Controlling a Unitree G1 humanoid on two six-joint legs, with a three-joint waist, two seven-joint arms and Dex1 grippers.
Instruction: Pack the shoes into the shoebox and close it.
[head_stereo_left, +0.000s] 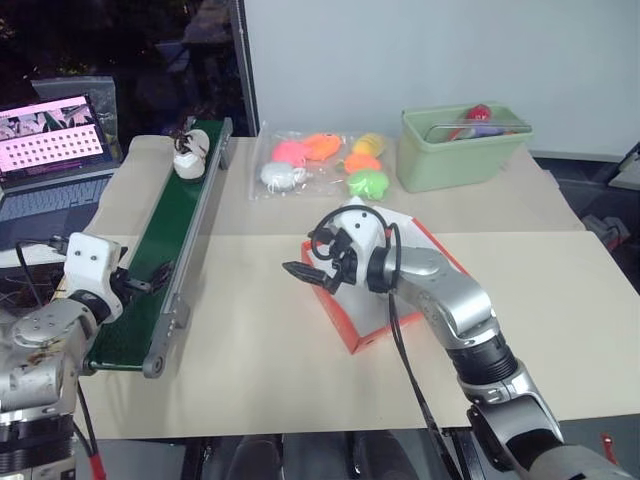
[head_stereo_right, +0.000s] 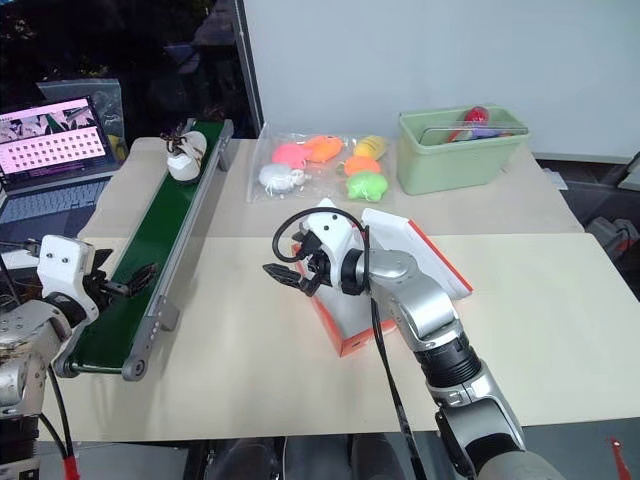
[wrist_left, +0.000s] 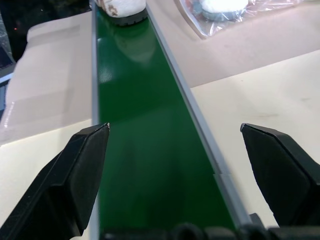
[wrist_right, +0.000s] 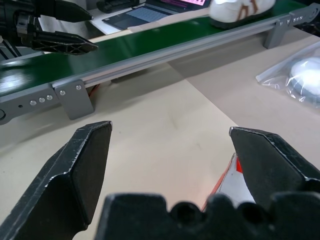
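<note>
One white shoe with dark laces lies at the far end of the green conveyor belt on the left. It also appears in the left wrist view as the shoe far ahead of the fingers. My left gripper hovers open over the belt's near end, with nothing between its fingers. The orange-red shoebox with a white inside sits mid-table. My right gripper stands open and empty above the box's left edge, pointing toward the belt.
A clear bag of colourful plush toys lies at the back centre. A pale green bin stands at the back right. A laptop sits off the table's left side. Bare tabletop lies between belt and box.
</note>
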